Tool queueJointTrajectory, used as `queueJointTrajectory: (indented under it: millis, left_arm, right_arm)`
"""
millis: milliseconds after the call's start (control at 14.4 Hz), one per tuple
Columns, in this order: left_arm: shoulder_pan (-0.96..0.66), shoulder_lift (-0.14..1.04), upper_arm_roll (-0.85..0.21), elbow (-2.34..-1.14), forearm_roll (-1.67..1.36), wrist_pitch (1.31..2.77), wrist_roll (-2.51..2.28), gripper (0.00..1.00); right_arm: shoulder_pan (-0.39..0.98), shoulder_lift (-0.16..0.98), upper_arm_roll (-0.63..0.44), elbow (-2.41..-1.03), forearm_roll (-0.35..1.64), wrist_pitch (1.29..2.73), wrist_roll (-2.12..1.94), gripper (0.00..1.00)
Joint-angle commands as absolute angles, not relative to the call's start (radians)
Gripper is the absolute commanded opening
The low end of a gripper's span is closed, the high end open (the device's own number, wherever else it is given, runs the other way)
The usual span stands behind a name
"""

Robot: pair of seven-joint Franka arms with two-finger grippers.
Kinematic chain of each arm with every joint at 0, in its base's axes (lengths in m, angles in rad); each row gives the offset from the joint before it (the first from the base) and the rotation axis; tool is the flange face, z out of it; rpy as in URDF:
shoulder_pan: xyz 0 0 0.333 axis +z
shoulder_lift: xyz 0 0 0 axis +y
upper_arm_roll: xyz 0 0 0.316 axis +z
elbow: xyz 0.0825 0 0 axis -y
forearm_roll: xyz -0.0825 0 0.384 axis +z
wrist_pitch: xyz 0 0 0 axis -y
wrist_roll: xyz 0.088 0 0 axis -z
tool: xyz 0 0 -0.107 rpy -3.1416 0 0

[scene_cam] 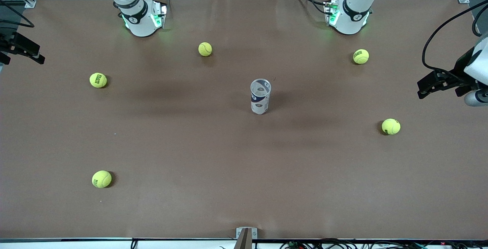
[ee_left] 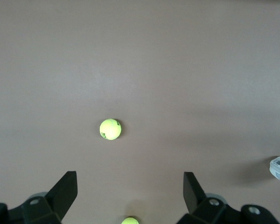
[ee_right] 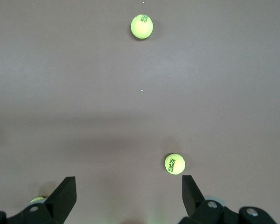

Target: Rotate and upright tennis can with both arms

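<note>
Standing upright mid-table on the brown tabletop (scene_cam: 244, 172): slim clear plastic tennis can (scene_cam: 260, 96) with white and navy label, open mouth up, nothing touching it. Landmark for everything else, that can.

Around the can, five yellow-green tennis balls, all well apart from it: one farther from the front camera toward the right arm's end (scene_cam: 205, 49), one farther toward the left arm's end (scene_cam: 360, 56), one slightly nearer toward the left arm's end (scene_cam: 391, 126), one out toward the right arm's end (scene_cam: 98, 80), and one much nearer the front camera at that same end (scene_cam: 101, 179).

Left gripper (scene_cam: 431, 85), black, two-fingered, hanging over the table's edge at the left arm's end, well clear of the can; fingers (ee_left: 65, 191) spread wide in the left wrist view, nothing between them, a sliver of the can's label at that picture's edge. Right gripper (scene_cam: 23, 48) parked over the edge at the right arm's end, even farther from the can; fingers (ee_right: 65, 193) likewise splayed apart and bare.

Judging by this: can already on its base, uprighting seemingly done, both arms pulled wide. To finish well: no sweeping back low past the can, light and tall as it looks, easily toppled by a brush; likewise no nudging of loose balls toward it
</note>
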State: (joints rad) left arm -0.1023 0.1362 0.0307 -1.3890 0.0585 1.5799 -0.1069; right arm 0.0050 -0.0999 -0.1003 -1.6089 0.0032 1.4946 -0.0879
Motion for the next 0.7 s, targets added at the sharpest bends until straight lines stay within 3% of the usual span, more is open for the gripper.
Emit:
queueJointTrajectory:
  millis: [0,626]
  left_arm:
    - [-0.115,0.129,0.057,-1.404,0.011,1.574,-0.106,1.0]
    - [-0.107,0.107,0.087,-1.404,-0.028,1.552,-0.015,1.0]
  right_arm:
    - [0.012,-0.138,-0.106,-1.647,0.014,1.502,-0.098,1.0]
    - [0.012,-0.138,-0.107,-1.647,0.012,1.499,-0.1,1.0]
